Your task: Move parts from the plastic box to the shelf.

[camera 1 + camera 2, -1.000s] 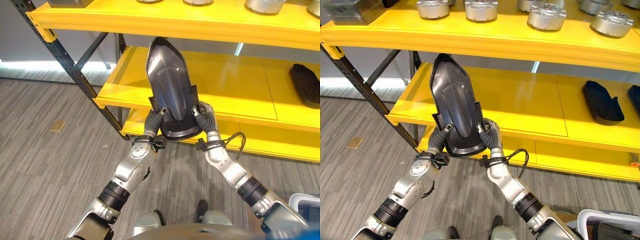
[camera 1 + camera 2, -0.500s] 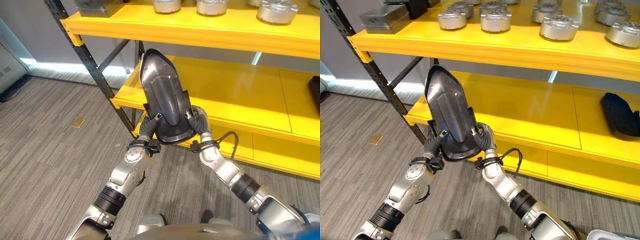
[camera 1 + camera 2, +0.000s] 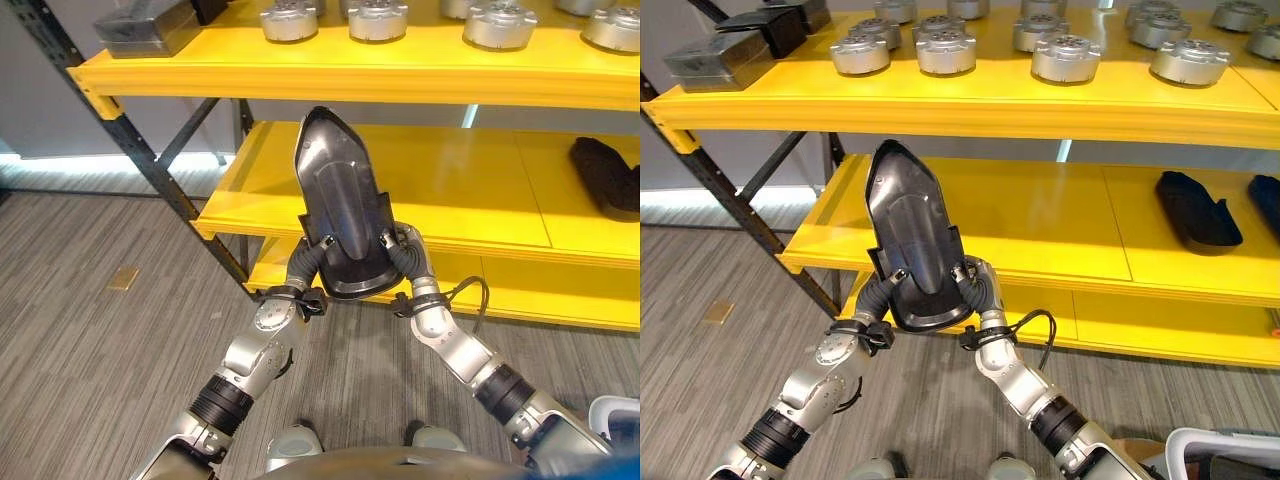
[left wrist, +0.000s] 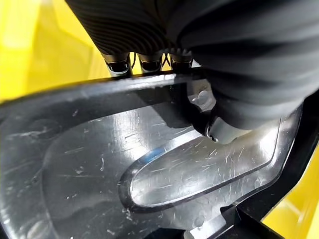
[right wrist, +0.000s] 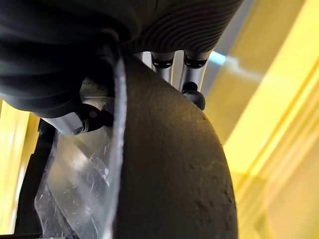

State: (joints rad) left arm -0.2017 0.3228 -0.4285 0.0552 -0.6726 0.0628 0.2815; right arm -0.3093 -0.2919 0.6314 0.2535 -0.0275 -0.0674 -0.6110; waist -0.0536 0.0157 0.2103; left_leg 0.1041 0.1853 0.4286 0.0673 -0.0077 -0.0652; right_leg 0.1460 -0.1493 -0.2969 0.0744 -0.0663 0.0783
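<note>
A large black shell part [image 3: 340,200], pointed at its top, stands upright in front of the yellow middle shelf [image 3: 470,190]. My left hand [image 3: 305,262] grips its lower left rim and my right hand [image 3: 405,255] grips its lower right rim. In the left wrist view the thumb [image 4: 224,129] presses on the part's glossy face [image 4: 124,164] with the fingers curled behind the rim. In the right wrist view the thumb [image 5: 79,124] and fingers clamp the part's edge [image 5: 169,164]. A corner of the plastic box [image 3: 1220,450] shows at the lower right.
Several round silver parts [image 3: 945,50] and dark blocks [image 3: 720,55] sit on the upper yellow shelf [image 3: 970,105]. Two flat black parts [image 3: 1198,208] lie on the middle shelf at the right. A black diagonal brace [image 3: 150,165] and upright stand at the rack's left end.
The camera has shifted, so the rack sits differently in the picture. Both hands keep the same hold on the black part, still upright before the middle shelf.
</note>
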